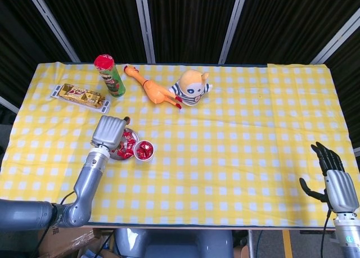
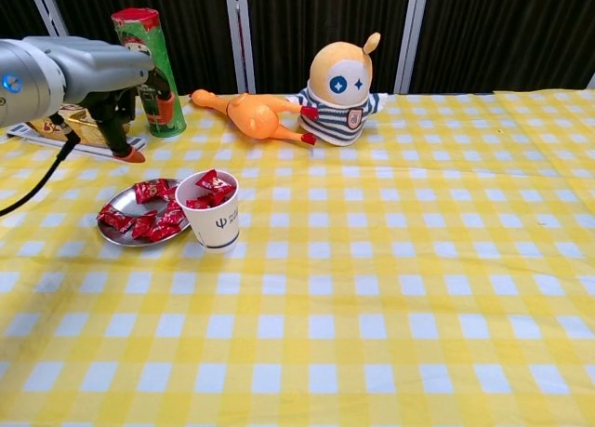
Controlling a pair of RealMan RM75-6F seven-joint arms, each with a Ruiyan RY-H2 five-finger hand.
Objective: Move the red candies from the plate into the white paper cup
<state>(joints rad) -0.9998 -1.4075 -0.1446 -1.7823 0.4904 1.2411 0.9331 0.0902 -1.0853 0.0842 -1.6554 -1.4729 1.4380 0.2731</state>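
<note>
The left hand hung empty, fingers loosely apart; descending carelessly, it could tip the partly filled paper cup beside the plate.

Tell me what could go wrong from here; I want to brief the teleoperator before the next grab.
The white paper cup stands close against the plate, so the left hand reaching down for more red candies might knock it over. The cup still has room below its rim, but further candies may roll off onto the tablecloth.
</note>
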